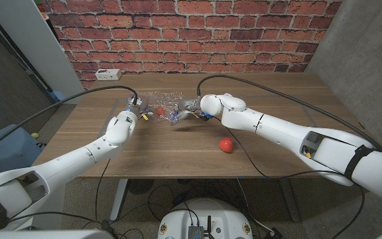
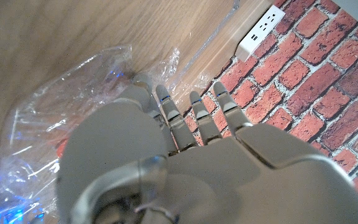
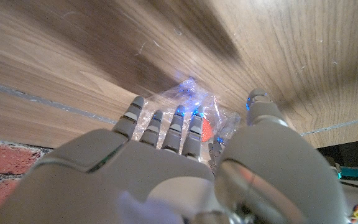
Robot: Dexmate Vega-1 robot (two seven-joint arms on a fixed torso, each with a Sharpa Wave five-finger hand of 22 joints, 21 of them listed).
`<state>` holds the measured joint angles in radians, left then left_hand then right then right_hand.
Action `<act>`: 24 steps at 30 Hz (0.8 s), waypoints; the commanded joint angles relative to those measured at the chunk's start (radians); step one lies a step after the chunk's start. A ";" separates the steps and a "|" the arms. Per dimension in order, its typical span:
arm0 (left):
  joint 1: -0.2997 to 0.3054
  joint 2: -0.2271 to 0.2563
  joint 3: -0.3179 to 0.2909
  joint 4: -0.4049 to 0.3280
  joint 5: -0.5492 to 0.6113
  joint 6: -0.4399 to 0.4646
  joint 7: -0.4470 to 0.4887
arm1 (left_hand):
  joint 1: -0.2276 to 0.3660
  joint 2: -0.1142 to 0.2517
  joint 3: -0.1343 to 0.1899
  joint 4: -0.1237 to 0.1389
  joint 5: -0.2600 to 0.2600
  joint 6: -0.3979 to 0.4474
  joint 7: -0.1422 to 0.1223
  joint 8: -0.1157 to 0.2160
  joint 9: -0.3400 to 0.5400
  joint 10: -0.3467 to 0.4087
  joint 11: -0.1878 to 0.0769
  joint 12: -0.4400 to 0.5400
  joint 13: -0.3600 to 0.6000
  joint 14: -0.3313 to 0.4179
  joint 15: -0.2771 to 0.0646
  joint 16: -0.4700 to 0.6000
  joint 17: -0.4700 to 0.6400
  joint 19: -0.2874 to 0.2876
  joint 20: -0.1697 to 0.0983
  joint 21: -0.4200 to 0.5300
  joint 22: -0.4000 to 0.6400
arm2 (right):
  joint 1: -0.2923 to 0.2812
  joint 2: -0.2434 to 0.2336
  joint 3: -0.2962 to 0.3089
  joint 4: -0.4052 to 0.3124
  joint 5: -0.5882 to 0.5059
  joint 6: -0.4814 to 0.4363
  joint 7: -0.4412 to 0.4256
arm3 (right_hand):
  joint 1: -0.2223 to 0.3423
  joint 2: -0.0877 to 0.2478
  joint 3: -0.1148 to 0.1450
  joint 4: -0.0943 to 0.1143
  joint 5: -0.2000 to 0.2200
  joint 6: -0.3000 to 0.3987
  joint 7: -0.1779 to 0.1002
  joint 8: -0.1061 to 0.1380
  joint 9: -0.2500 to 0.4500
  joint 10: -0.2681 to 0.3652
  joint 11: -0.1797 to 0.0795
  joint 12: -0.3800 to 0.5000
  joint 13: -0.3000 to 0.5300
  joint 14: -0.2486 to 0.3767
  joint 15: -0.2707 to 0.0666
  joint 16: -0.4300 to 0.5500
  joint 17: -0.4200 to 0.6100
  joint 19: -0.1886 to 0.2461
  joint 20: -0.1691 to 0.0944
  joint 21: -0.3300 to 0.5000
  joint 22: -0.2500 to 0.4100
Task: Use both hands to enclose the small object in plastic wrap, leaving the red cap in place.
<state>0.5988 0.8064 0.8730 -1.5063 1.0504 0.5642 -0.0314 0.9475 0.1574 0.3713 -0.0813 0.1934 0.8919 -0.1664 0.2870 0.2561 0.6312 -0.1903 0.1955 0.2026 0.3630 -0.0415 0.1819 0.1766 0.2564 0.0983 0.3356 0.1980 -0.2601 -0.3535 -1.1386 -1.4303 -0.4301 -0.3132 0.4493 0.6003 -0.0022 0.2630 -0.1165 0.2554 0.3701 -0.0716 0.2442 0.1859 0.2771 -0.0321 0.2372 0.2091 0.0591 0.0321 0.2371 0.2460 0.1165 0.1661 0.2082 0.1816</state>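
If you pull unevenly while your left hand (image 1: 123, 123) and right hand (image 1: 194, 107) pinch the plastic wrap (image 1: 156, 106) near the table's (image 1: 178, 156) far edge, the small object (image 1: 159, 110) may slip out.

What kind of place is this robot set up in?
Probably a robotics lab or test room: a wooden table against a brick wall, a white power strip at its far edge, and loose cables under it.

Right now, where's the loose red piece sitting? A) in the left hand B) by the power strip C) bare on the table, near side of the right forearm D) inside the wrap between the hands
C: the loose red piece lies bare on the table, apart from the plastic wrap that both hands work farther back.
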 commanded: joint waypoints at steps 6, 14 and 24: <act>0.104 0.109 -0.165 -0.241 -0.231 0.003 -0.084 | -0.130 -0.031 -0.026 0.014 -0.007 -0.258 0.022 -0.107 -0.040 -0.182 0.065 -0.013 0.004 -0.118 -0.007 -0.009 0.003 -0.132 0.085 -0.055 0.005 | 0.022 0.016 -0.025 0.036 -0.007 -0.002 0.017 | 0.001 0.003 -0.005 -0.006 0.007 -0.003 0.002 -0.005 0.001 0.001 0.001 0.002 0.001 0.009 0.001 0.004 -0.002 0.012 0.004 0.006 0.002; 0.150 0.183 -0.215 -0.359 -0.303 0.021 -0.170 | -0.281 -0.118 -0.081 0.031 -0.011 -0.314 0.033 -0.099 -0.055 -0.318 0.107 -0.006 0.004 -0.222 0.061 -0.006 0.008 -0.201 0.117 -0.087 0.006 | 0.044 0.045 -0.044 0.086 -0.017 0.006 0.021 | -0.003 0.004 -0.008 -0.005 0.007 0.004 0.000 -0.007 0.001 0.011 -0.011 0.003 0.001 0.010 -0.002 0.004 -0.004 0.013 0.004 0.005 0.002; 0.101 0.160 -0.100 -0.332 -0.071 0.114 -0.285 | -0.296 -0.244 -0.142 -0.016 0.049 -0.236 -0.052 -0.068 -0.058 -0.385 0.086 0.003 0.000 -0.260 0.078 0.003 0.004 -0.186 0.113 -0.092 0.002 | 0.038 0.039 -0.043 0.066 -0.019 0.002 0.015 | -0.005 0.004 -0.010 -0.005 0.009 -0.013 0.004 -0.019 0.001 -0.003 -0.013 -0.007 0.001 0.008 -0.002 0.002 -0.006 0.011 0.003 0.003 0.002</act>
<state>0.7175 0.9635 0.7080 -1.8220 0.8261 0.6077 -0.2089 0.6253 -0.0621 0.2273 -0.0726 0.2230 0.6364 -0.1907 0.2048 0.1976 0.2480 -0.0934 0.1882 0.2027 0.1037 0.0378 0.1771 0.1794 0.0547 0.2106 0.2398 0.1997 -0.2238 -0.3185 -1.1757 -1.3638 -0.4461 -0.3101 0.4659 0.6004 -0.0022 0.2583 -0.1211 0.2591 0.3604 -0.0697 0.2316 0.1861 0.2785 -0.0451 0.2322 0.2093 0.0590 0.0321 0.2370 0.2367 0.1273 0.1662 0.2098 0.1820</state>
